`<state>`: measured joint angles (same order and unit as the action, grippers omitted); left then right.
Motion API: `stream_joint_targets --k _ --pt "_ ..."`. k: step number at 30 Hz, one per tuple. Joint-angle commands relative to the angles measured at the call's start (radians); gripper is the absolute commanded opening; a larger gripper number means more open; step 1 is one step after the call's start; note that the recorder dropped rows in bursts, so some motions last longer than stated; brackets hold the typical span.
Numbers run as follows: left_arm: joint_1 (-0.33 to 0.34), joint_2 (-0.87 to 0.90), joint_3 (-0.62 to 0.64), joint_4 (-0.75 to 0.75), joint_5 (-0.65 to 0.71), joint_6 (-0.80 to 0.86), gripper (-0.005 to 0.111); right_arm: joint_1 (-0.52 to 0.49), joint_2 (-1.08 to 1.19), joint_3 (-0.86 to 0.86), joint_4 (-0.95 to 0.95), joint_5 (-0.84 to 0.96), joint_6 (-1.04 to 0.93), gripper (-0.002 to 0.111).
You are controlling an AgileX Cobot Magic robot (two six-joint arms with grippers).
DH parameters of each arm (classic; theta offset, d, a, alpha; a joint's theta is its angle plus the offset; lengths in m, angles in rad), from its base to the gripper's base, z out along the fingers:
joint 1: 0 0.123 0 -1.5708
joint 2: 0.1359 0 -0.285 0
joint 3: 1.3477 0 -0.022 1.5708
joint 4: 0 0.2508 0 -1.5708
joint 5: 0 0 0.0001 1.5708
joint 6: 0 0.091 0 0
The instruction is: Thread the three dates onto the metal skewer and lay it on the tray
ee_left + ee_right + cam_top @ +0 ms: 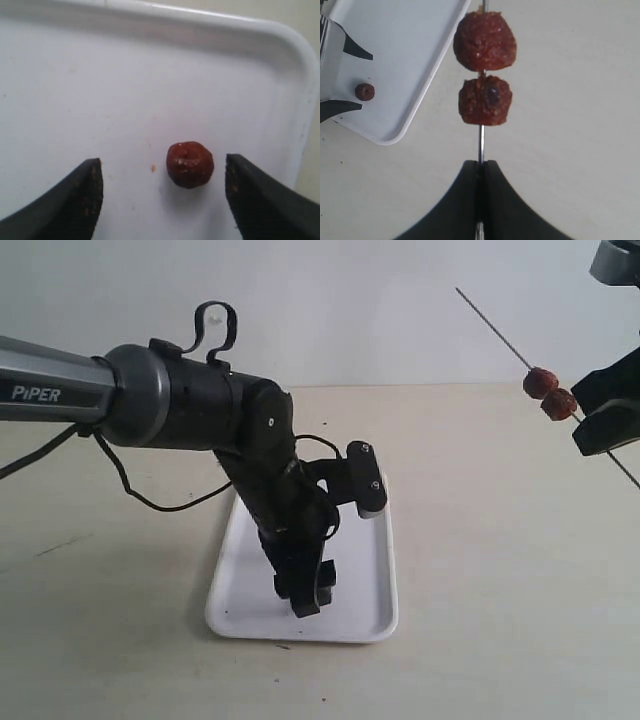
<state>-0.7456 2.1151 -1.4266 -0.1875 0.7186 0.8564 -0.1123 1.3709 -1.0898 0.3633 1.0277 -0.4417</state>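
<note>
Now the left jaws, wide open and empty astride the last date (190, 164) on the tray (75, 90), should centre before closing; the right jaws clamp the skewer (481, 144).

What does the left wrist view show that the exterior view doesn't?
Only the left wrist view: the third date lying loose on the tray between the open left fingers. Only the exterior view: the metal skewer carrying two dates, held in the air by the shut right fingers. Both: the tray and the left fingers over it.
</note>
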Motion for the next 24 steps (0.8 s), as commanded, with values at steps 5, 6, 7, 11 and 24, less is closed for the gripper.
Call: stream_joint_targets --k 5,6,7,11,24 --pt "0.001 0.031 0.004 -0.008 -0.005 -0.008 0.067 -0.004 -0.008 0.006 -0.004 -0.012 -0.010 0.000" --pt "0.001 0.033 0.004 -0.008 -0.005 -0.008 0.067 -0.004 -0.008 0.006 -0.004 -0.012 -0.010 0.000" --pt "0.001 0.035 0.004 -0.008 -0.005 -0.008 0.067 -0.004 -0.008 0.006 -0.004 -0.012 -0.010 0.000" --pt "0.001 0.047 0.004 -0.008 -0.005 -0.008 0.067 -0.004 -0.008 0.006 -0.004 -0.012 -0.010 0.000" --pt "0.001 0.047 0.004 -0.004 0.013 -0.004 0.034 -0.004 -0.008 0.006 -0.004 -0.012 -0.010 0.000"
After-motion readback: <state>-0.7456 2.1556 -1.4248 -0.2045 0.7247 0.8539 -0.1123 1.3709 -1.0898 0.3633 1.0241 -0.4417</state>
